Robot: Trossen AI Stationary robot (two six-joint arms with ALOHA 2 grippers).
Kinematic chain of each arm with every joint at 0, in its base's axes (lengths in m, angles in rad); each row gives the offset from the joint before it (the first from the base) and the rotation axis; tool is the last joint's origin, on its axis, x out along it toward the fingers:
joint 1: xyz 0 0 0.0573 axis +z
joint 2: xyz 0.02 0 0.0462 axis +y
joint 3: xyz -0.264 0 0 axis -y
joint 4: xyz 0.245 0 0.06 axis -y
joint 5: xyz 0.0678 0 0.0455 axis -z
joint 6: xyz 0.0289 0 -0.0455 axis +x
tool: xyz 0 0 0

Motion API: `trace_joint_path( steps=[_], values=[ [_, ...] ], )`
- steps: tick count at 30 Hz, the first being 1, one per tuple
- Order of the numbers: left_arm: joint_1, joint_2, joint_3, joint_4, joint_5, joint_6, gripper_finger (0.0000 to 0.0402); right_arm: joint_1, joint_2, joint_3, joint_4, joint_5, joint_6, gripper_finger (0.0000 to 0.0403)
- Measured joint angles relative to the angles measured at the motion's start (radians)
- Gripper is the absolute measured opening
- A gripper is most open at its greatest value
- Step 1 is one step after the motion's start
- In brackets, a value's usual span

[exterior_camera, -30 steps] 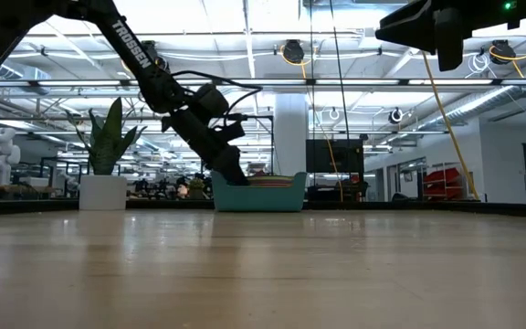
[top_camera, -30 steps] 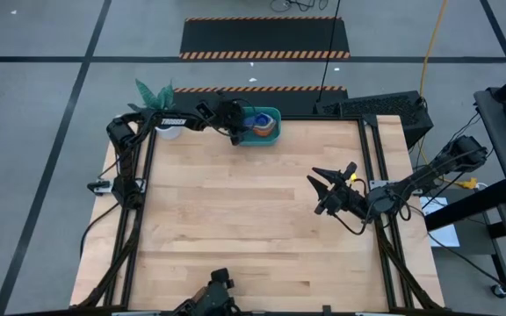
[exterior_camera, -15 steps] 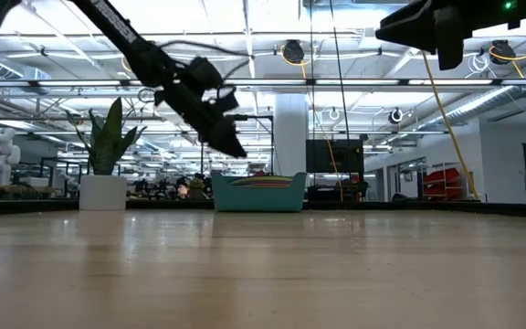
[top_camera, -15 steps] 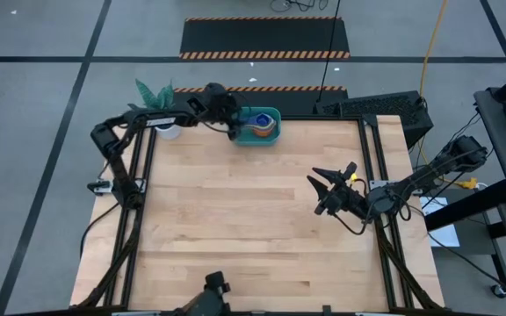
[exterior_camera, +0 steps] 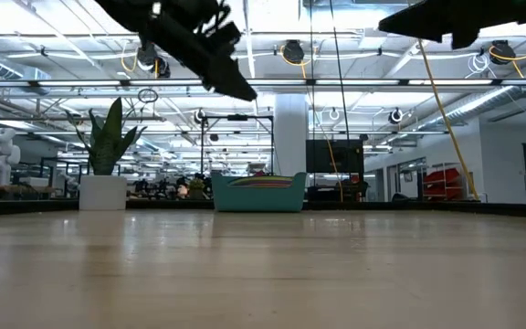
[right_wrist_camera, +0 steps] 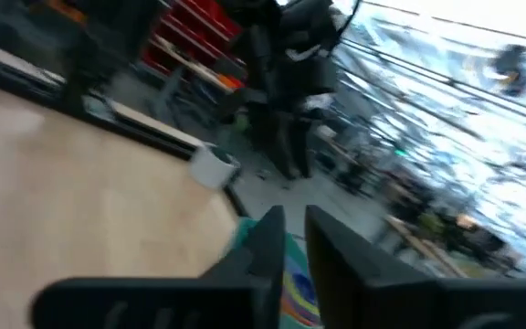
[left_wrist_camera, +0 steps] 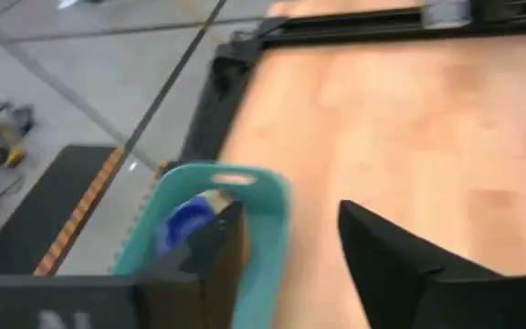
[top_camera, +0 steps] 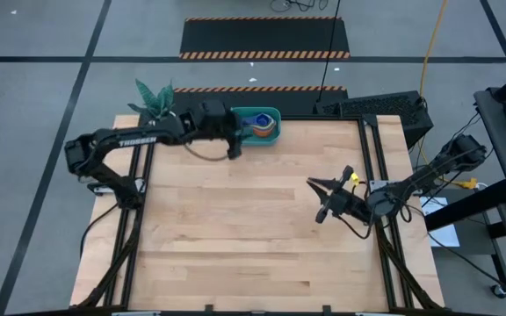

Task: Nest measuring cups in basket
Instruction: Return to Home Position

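The teal basket (top_camera: 273, 115) stands at the table's far edge, about the middle, and also shows in the low view (exterior_camera: 258, 193). Measuring cups lie nested in it: a blue one (left_wrist_camera: 185, 224) and an orange one (top_camera: 262, 132) show. My left gripper (top_camera: 234, 149) hangs open, high above the table (exterior_camera: 243, 91), just left of and nearer than the basket, with nothing between its fingers (left_wrist_camera: 290, 215). My right gripper (top_camera: 317, 198) hovers high over the table's right half, its fingers nearly together (right_wrist_camera: 295, 219) and empty.
A green plant in a white pot (top_camera: 167, 130) stands at the far left corner, left of the basket (exterior_camera: 103, 192). A black box (top_camera: 376, 107) sits beyond the far right corner. Bare wood (top_camera: 235, 228) covers the middle and near parts of the table.
My left gripper has risen from the basket's left wall to well above it and drawn a little toward the table's near edge, empty. My right gripper has stayed in place and brought its fingers together. The basket and cups have kept still.
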Motion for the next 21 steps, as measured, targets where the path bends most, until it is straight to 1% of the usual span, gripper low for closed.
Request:
trace_joint_path(
  steps=[2,3,6,9,11,12,17,21],
  values=[
    [-0.048,-0.033,-0.028,-0.007,0.001,-0.007,0.0154,0.012,0.001,0.000,-0.010,-0.033,0.045,0.0012],
    [-0.074,-0.044,-0.040,-0.004,-0.002,-0.016,0.0141,0.016,0.000,0.000,-0.017,-0.045,0.071,0.0006],
    [-0.140,-0.088,-0.097,-0.003,-0.005,-0.050,0.0105,0.027,0.000,0.000,-0.073,-0.106,0.175,0.0009],
    [-0.208,-0.115,-0.172,0.081,-0.003,-0.085,0.0076,0.030,0.000,0.000,-0.148,-0.207,0.293,0.0009],
    [-0.243,-0.142,-0.237,0.105,-0.003,-0.110,0.0060,0.030,0.000,0.000,-0.194,-0.282,0.356,0.0004],
    [-0.260,-0.148,-0.260,0.155,-0.004,-0.121,0.0052,0.029,0.000,0.000,-0.212,-0.313,0.377,0.0002],
    [-0.323,-0.201,-0.385,0.277,-0.004,-0.178,0.0025,0.002,-0.003,0.000,-0.261,-0.426,0.416,0.0001],
    [-0.367,-0.247,-0.455,0.319,-0.023,-0.195,0.0013,-0.037,-0.004,0.000,-0.302,-0.487,0.412,0.0001]
  ],
)
